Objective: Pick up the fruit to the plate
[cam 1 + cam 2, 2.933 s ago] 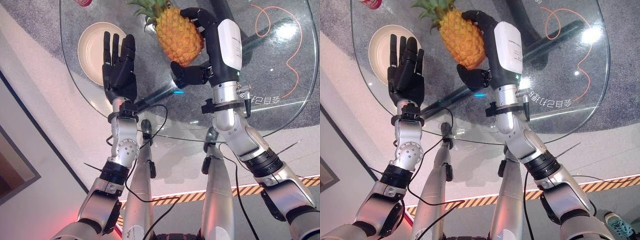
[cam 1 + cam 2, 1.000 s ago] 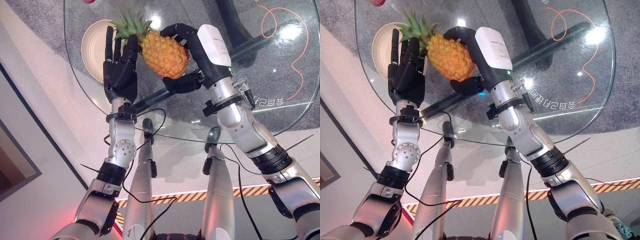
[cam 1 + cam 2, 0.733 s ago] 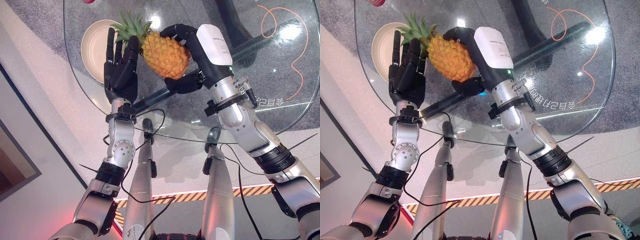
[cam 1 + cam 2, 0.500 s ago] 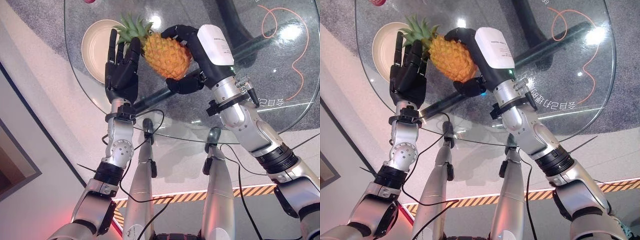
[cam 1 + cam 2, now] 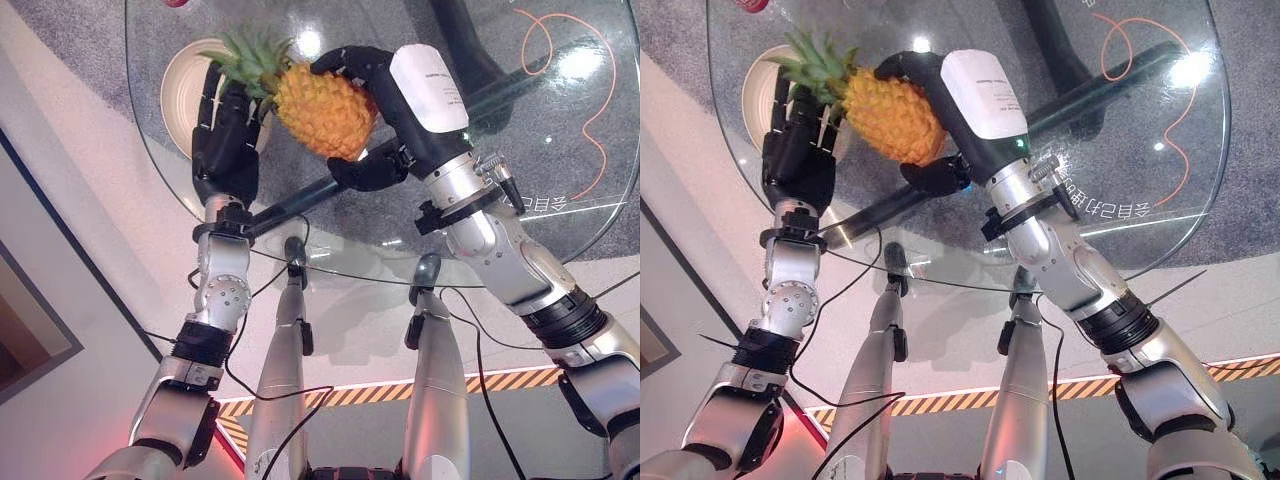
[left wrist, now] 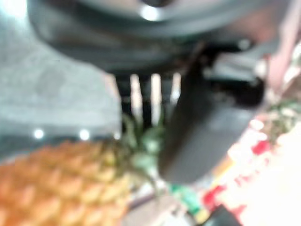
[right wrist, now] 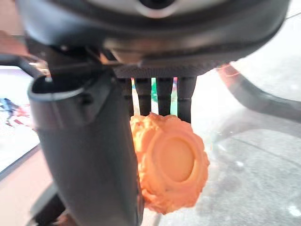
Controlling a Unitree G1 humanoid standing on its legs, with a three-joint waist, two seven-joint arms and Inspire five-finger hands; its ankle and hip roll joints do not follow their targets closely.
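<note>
Our right robot hand (image 5: pixel 400 110) grips the pineapple (image 5: pixel 315 105), leafy crown over the plate (image 5: pixel 180 85) (nothing in it); left robot hand (image 5: pixel 222 135) half-curled beside the leaves.

1. One pineapple (image 5: pixel 318 105), clasped in the curled right hand (image 5: pixel 385 110) (the only fruit in sight).
2. One plate (image 5: pixel 180 88), pale and round, just beyond the left hand (image 5: pixel 222 140).
3. One glass table (image 5: pixel 560 150), under both hands.
4. One red object (image 5: pixel 743 5) at the table's far edge, past the left hand (too little of it shows to tell what it is).
5. Two hands: the left one partly closed, fingers half-curled.
</note>
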